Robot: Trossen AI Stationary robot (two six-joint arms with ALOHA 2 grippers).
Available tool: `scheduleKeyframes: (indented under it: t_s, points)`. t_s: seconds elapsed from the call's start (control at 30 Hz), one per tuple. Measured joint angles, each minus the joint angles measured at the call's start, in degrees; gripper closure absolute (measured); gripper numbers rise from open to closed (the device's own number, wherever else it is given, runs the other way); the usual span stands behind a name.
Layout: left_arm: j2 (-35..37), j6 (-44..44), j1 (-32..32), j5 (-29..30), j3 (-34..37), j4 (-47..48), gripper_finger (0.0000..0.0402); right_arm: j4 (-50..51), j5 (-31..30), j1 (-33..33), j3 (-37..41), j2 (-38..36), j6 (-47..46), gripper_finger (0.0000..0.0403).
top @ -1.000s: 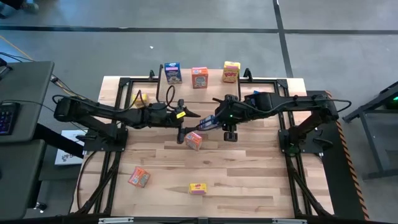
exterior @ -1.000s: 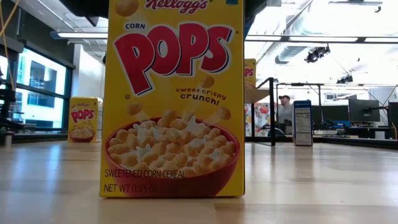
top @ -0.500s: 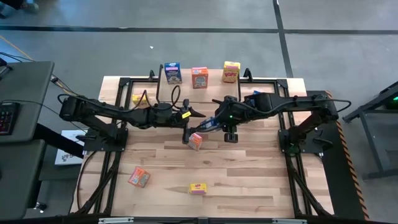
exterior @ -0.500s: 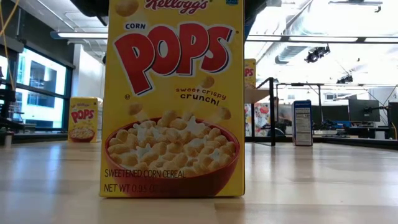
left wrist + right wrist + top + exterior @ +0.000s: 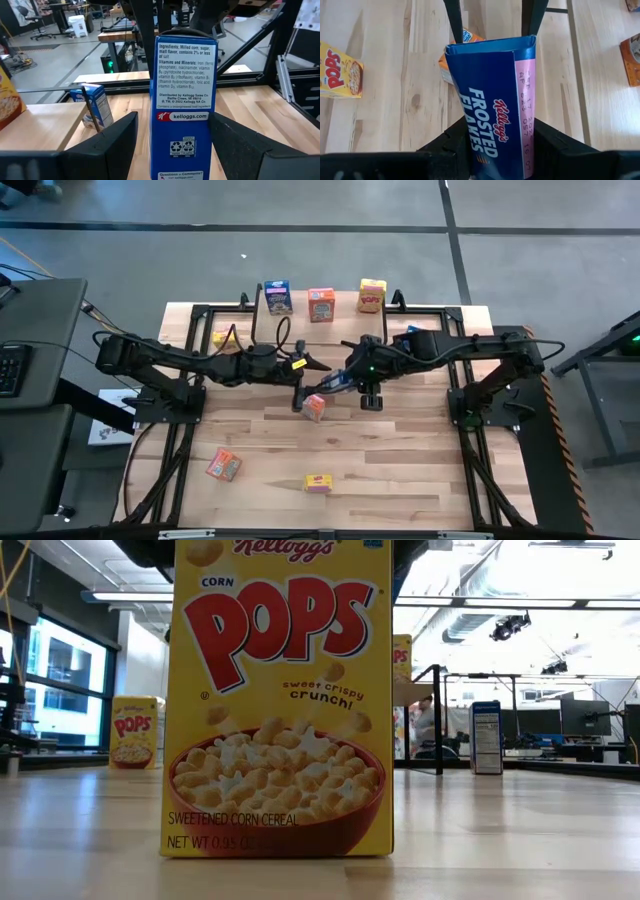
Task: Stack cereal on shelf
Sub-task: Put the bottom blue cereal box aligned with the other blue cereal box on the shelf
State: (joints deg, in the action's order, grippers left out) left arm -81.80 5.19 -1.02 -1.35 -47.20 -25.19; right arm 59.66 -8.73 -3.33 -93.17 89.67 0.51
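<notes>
My right gripper (image 5: 337, 378) is shut on a blue Frosted Flakes cereal box (image 5: 492, 105), held above the table's middle. My left gripper (image 5: 301, 388) is open. Its fingers (image 5: 112, 137) stand on either side of that blue box (image 5: 182, 100), and a gap shows beside one of them. The left fingers also show in the right wrist view (image 5: 453, 15). An orange box (image 5: 313, 408) lies on the table under the grippers. A blue (image 5: 278, 297), an orange (image 5: 321, 304) and a yellow box (image 5: 372, 295) stand at the far edge by the shelf's black wire legs (image 5: 258, 315). My right gripper pinches the blue box near its end closest to the wrist (image 5: 485, 150), between its two fingers (image 5: 445, 147), on two opposite sides. The box sticks out forward past the fingers, along them, toward the left gripper, and is lifted clear of the table.
A yellow Corn Pops box (image 5: 318, 482) stands near the front edge and fills the low view (image 5: 280, 700). An orange box (image 5: 224, 465) lies front left, and a yellow box (image 5: 225, 337) sits far left. Another blue box (image 5: 95, 105) stands beyond the left gripper.
My left gripper has moved only slightly toward the table's right edge, at the blue box in my right gripper, and its open fingers now stand around it. My right gripper has kept still with the box.
</notes>
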Motion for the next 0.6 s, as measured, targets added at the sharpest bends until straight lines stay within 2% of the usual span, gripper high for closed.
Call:
scheduleKeyframes:
  t_s: [0.6]
  points:
    - [-0.02,-0.02,0.17,1.84,0.00,-1.92,0.0167,-0.18,-0.35,0.09,0.00,-0.09,-0.65,0.0267]
